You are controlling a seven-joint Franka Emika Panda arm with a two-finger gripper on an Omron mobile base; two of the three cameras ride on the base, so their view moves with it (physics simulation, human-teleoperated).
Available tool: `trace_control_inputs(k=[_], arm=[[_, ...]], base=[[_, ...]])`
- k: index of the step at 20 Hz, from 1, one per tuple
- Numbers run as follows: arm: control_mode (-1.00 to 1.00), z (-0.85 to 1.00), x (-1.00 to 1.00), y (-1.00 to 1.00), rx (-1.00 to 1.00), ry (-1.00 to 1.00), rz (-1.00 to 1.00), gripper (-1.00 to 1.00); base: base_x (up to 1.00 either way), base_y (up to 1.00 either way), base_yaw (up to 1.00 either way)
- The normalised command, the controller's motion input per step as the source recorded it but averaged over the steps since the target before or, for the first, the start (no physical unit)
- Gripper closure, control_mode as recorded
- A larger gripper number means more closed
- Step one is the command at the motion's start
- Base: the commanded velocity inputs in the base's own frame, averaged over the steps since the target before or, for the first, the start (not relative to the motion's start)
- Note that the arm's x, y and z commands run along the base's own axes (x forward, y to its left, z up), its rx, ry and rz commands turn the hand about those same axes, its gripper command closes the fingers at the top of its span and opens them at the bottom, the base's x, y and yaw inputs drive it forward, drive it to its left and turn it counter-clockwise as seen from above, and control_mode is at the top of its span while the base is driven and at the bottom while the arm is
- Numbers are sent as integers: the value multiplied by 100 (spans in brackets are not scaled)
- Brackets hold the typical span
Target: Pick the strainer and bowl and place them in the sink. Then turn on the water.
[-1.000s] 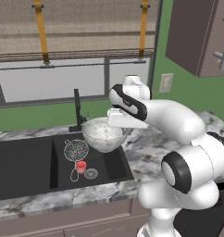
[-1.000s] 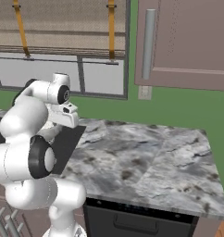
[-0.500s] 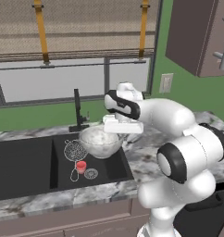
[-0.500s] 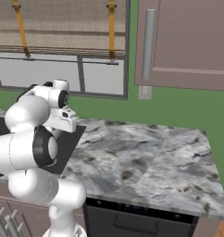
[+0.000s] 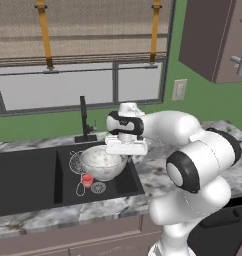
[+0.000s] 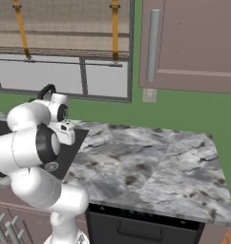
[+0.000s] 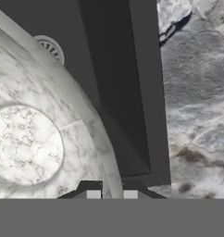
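White marble-patterned bowl [image 5: 102, 163] hangs by its rim from the closed pincer [image 5: 125, 148] over the black double-basin sink [image 5: 28, 175], presumably for lowering beside the silver wire-mesh strainer [image 5: 77, 162].

Marble counter [image 6: 151, 162], window [image 5: 68, 85], cabinet [image 6: 194, 43]

Strainer [image 5: 77, 162] mostly hidden behind the bowl [image 5: 102, 162]; bowl cut off by the hand view's left edge.
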Motion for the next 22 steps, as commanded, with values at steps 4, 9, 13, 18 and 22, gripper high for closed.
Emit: trace_control_inputs(k=[4,9,13,18,22], arm=[[-100,-39,6,15,0,0,0,100],[-100,-37,11,8,0,0,0,100],[-100,-38,19,0,0,0,0,100],[-100,-39,24,0,0,0,0,100],[-100,-37,19,2,0,0,0,100]], base=[[0,0,0],[0,0,0],[0,0,0],[0,0,0],[0,0,0]])
